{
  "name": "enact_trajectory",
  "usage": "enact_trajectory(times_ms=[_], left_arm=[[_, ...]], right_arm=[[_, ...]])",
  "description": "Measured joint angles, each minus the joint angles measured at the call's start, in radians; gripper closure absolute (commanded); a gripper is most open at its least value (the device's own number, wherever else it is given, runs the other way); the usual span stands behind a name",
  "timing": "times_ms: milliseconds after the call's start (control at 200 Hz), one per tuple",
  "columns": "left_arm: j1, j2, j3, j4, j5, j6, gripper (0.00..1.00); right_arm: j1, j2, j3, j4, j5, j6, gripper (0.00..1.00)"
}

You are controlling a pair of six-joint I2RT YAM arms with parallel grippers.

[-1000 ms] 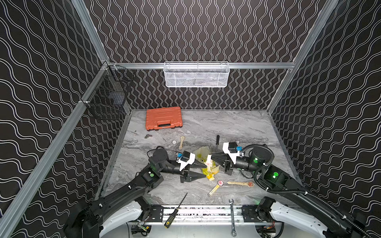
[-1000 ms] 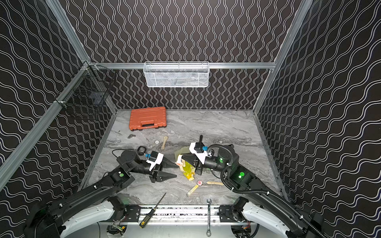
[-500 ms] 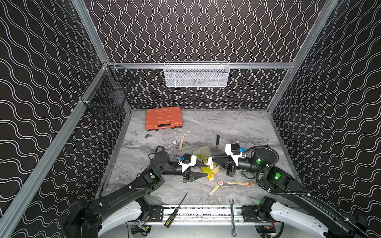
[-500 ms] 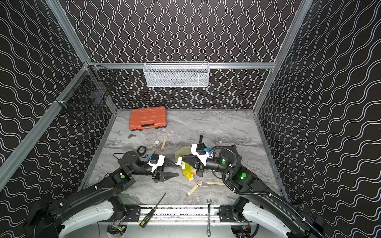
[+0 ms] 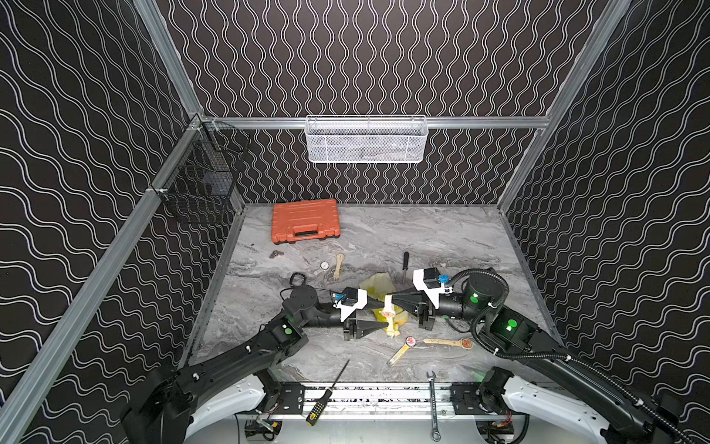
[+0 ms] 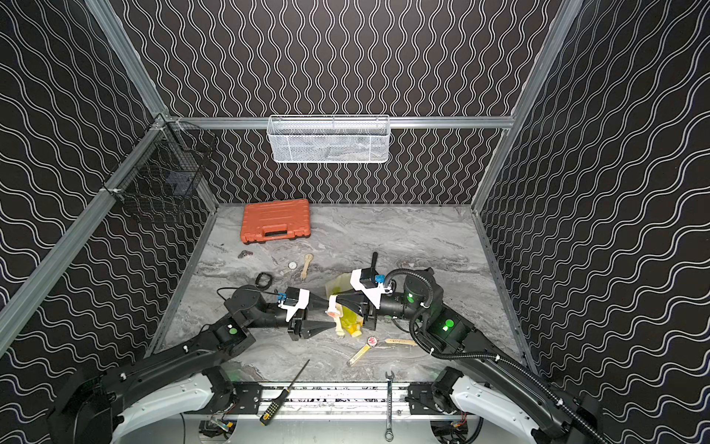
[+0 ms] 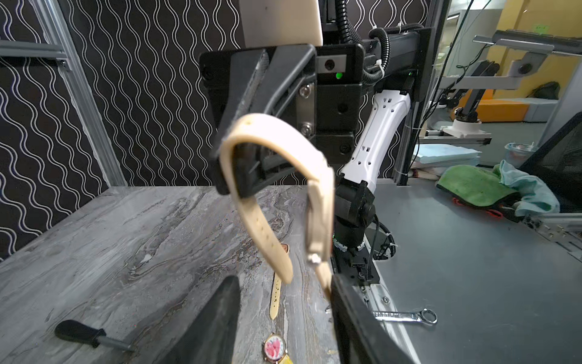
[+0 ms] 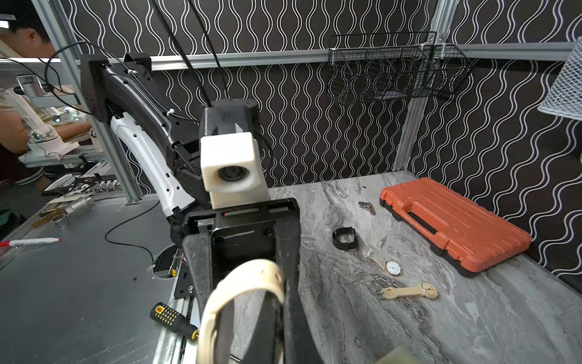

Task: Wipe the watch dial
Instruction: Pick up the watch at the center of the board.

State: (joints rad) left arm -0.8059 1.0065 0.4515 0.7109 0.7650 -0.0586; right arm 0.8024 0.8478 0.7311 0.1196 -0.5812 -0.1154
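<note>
Now, left gripper (image 5: 383,316): mine, jaws roughly halfway apart with nothing clamped. They stand either side of the lower part of the hanging watch (image 7: 319,214). I cannot tell whether the strap's loose tip touches one of them.
Watch: cream strap, clear of the table (image 5: 384,238), dangling between my two grippers. My left wrist camera sees its case edge-on.
Cloth (image 5: 378,283): yellow, lying on the table under and behind the watch. Neither of my grippers holds it.
Right gripper (image 5: 390,300): mine, closed tight on the upper loop of the strap and carrying the whole watch.
Dial: in both top views a small pinkish face shows on the hanging watch, with nothing pressed against it.
Done so far: as I judge it, only the pick-up, with the watch lifted and held out toward my free gripper.
Yet to do: the wiping itself. I reckon my left gripper must take the cloth, or steady the watch, before the cloth can rub the dial.
</note>
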Motion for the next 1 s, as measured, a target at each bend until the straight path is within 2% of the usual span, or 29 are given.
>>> enact_trajectory(times_ms=[135, 230, 510, 585, 1001], left_arm=[[-0.001, 0.045, -0.009, 0.134, 0.032, -0.063, 0.66], [-0.005, 0.068, -0.008, 0.178, 0.05, -0.094, 0.7], [-0.03, 0.057, -0.004, 0.169, 0.057, -0.09, 0.88], [-0.035, 0.052, 0.001, 0.146, 0.05, -0.069, 1.0], [-0.052, 0.053, 0.041, 0.041, 0.045, -0.035, 1.0]], right_arm=[[0.0, -0.011, -0.007, 0.007, 0.016, 0.0, 1.0], [0.0, -0.024, -0.019, 0.018, 0.031, 0.003, 1.0], [0.0, -0.053, -0.037, 0.021, 0.095, 0.003, 1.0], [0.0, -0.055, -0.037, 0.019, 0.099, 0.003, 1.0], [0.0, -0.016, -0.1, 0.006, 0.131, -0.028, 1.0]])
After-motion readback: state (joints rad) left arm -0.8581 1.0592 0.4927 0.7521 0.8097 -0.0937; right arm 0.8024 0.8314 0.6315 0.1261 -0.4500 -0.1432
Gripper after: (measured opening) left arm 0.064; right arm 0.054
